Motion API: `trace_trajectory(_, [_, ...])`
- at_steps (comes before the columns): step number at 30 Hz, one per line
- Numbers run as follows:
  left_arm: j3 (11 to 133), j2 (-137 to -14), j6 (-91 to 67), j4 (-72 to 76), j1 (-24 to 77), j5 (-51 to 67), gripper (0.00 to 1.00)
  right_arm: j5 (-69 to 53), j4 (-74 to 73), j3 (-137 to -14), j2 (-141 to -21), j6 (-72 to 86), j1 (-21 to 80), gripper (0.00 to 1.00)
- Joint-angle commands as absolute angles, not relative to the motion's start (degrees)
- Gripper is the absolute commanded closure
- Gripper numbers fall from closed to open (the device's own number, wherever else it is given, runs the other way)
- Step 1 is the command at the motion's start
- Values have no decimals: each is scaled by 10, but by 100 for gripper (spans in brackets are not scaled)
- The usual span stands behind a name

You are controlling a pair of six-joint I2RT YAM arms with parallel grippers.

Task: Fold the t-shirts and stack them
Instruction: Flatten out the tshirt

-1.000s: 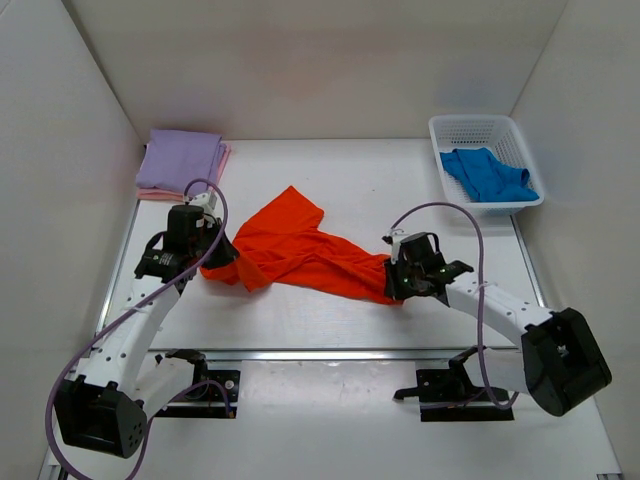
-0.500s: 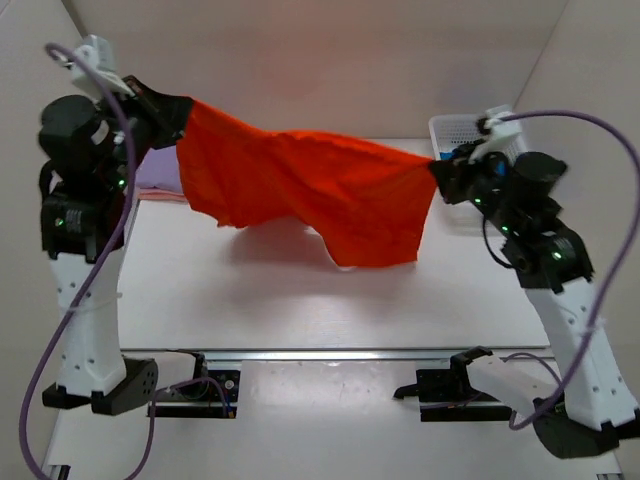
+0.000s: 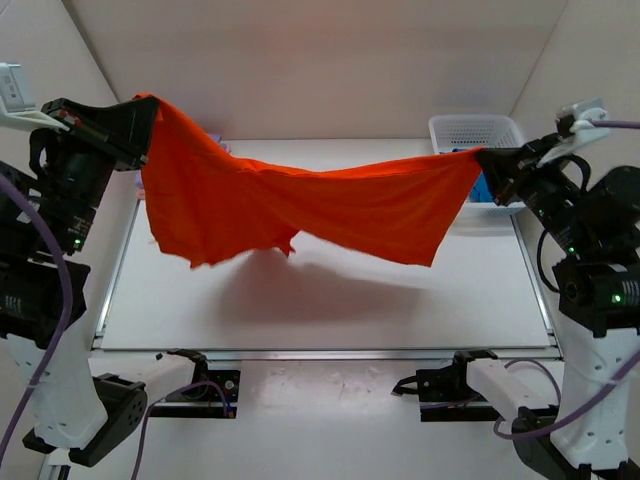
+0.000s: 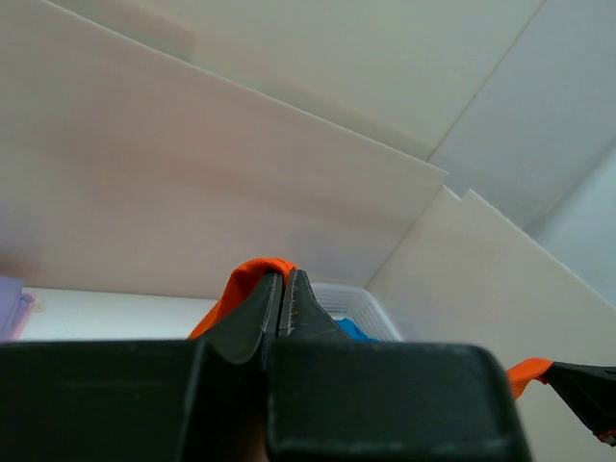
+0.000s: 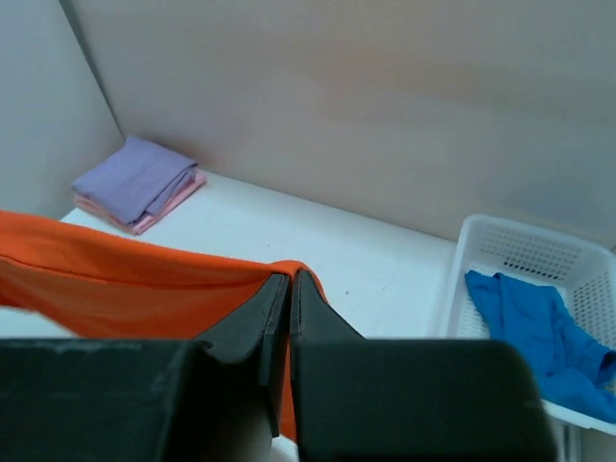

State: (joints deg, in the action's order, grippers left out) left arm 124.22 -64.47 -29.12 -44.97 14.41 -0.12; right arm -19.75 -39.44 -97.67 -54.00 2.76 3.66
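The bright orange t-shirt [image 3: 300, 205] hangs stretched in the air between both grippers, high above the table. My left gripper [image 3: 148, 110] is shut on its left corner, seen in the left wrist view [image 4: 282, 274] with orange cloth [image 4: 245, 284] at the tips. My right gripper [image 3: 482, 157] is shut on its right corner, seen in the right wrist view [image 5: 290, 276] with orange cloth [image 5: 115, 284] trailing left. The lavender t-shirt [image 5: 135, 178] lies folded on the pink one [image 5: 159, 207] at the table's far left. The blue t-shirt [image 5: 534, 327] lies crumpled in the basket.
The white mesh basket [image 3: 470, 128] stands at the far right of the table, partly behind the right gripper. White walls enclose the table [image 3: 330, 300] on three sides. The folded stack is mostly hidden behind the orange shirt in the top view.
Both arms have lifted the orange shirt from the table and spread apart, raising it higher and letting its top edge sag more than half a second ago.
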Motion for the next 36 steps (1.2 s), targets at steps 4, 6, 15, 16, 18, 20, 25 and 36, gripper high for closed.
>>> trace_trajectory(4, [1136,-714,-280,-419,85,56,100,-185,-405,-962,-662,8,73,100])
trace_trajectory(6, [1120,-751,-270,-416,76,71,100,-164,-369,-929,-688,4,89,99])
trace_trajectory(15, [1324,-997,-234,-468,23,134,100,-131,-383,-1117,-916,-40,99,100])
trace_trajectory(16, [1350,-1000,-240,-468,12,137,100,-121,-397,-1171,-927,-48,100,100])
trace_trajectory(18, [1340,-985,-251,-433,0,153,100,-80,-414,-1245,-961,-61,113,100])
trace_trajectory(20, [1335,-963,-258,-418,1,149,100,-48,-410,-1280,-958,-70,124,100])
trace_trajectory(25, [1341,-935,-278,-385,-27,163,100,-82,-385,-1252,-930,-68,92,100])
trace_trajectory(36, [880,-671,-213,-374,36,122,100,-143,-406,-930,-819,-51,37,100])
